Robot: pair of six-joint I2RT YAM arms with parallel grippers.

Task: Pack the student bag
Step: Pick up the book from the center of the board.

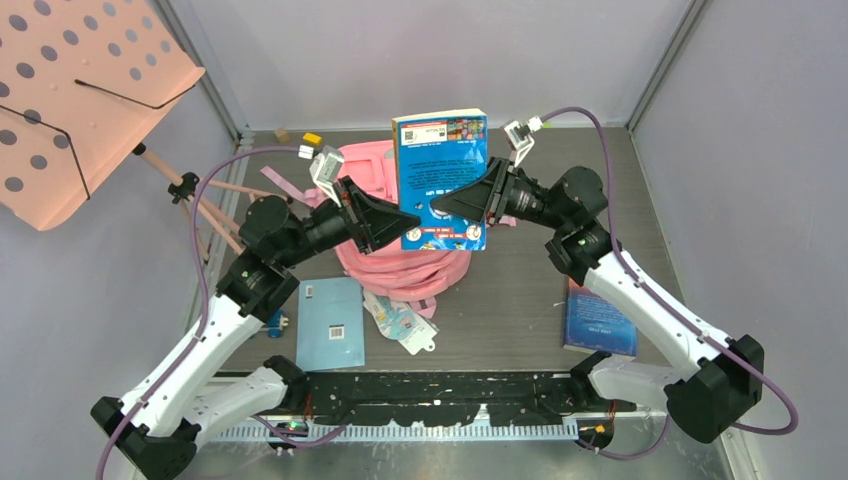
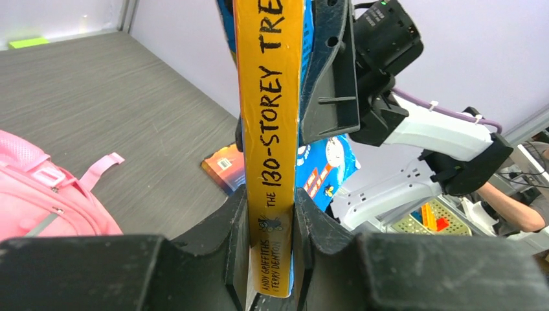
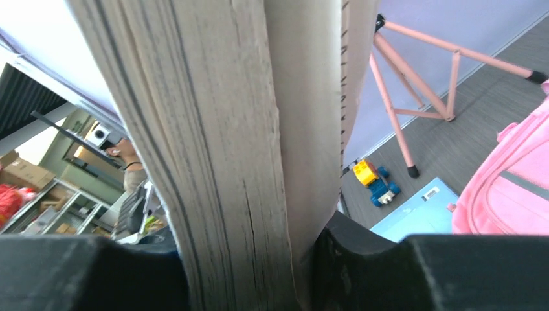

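A blue paperback book [image 1: 441, 170] with a yellow spine [image 2: 268, 129] hangs upright in the air above the pink student bag [image 1: 395, 262]. My left gripper [image 1: 398, 226] is shut on its spine edge. My right gripper [image 1: 440, 207] is closing on its page edge [image 3: 213, 162] from the other side. The bag stands on the table under the book; its mouth is hidden by the book and my arms. A bit of the bag shows in the left wrist view [image 2: 39, 194] and in the right wrist view [image 3: 511, 188].
A light blue flat book [image 1: 331, 322], a small printed packet [image 1: 400, 322] and a yellow-and-blue toy [image 3: 375, 182] lie near the front left. A dark blue book [image 1: 598, 320] lies at the right. A salmon-pink music stand [image 1: 80, 90] stands at the far left.
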